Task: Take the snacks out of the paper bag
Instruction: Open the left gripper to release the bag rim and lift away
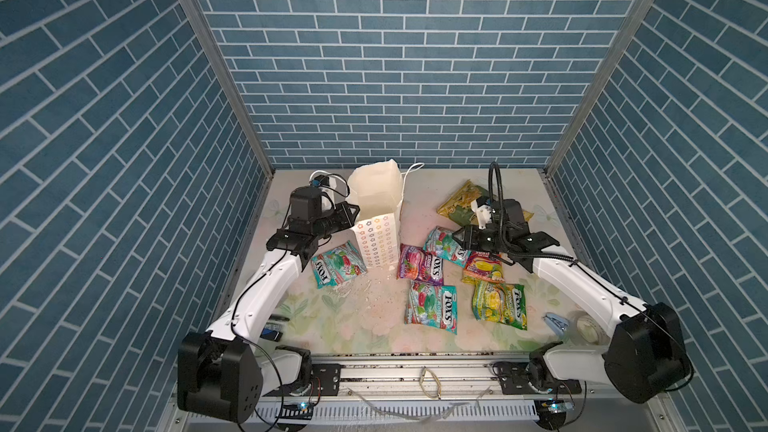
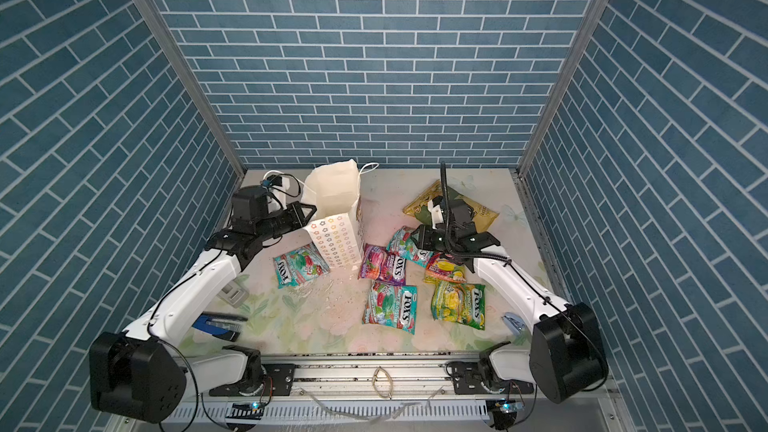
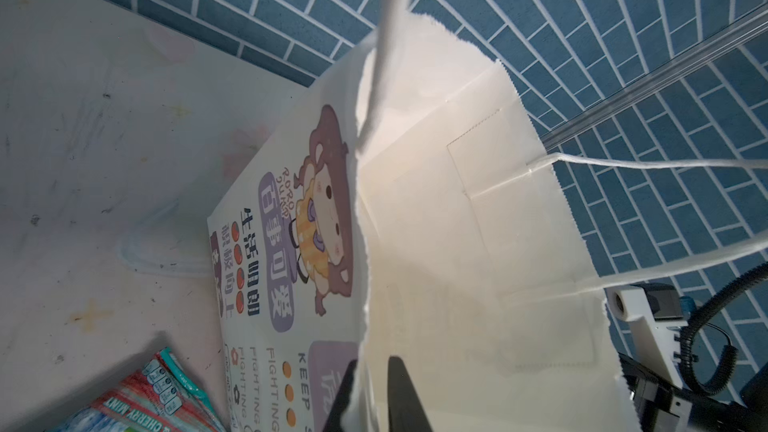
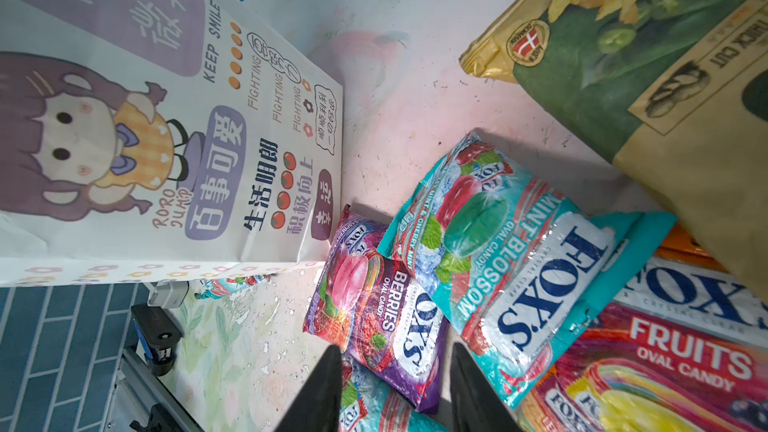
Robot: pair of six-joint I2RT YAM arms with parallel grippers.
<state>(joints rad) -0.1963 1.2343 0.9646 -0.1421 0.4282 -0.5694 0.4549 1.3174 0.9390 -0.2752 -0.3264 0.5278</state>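
The paper bag (image 1: pixel 376 218) stands upright near the table's (image 1: pixel 328 322) far edge, left of middle; the left gripper (image 3: pixel 374 361) straddles its rim wall, jaws narrowly parted; six FOX'S pouches (image 1: pixel 432 313) and the chips bag (image 1: pixel 459 197) lie outside it; the right gripper (image 4: pixel 395 347) hangs over the pouches, jaws apart, empty
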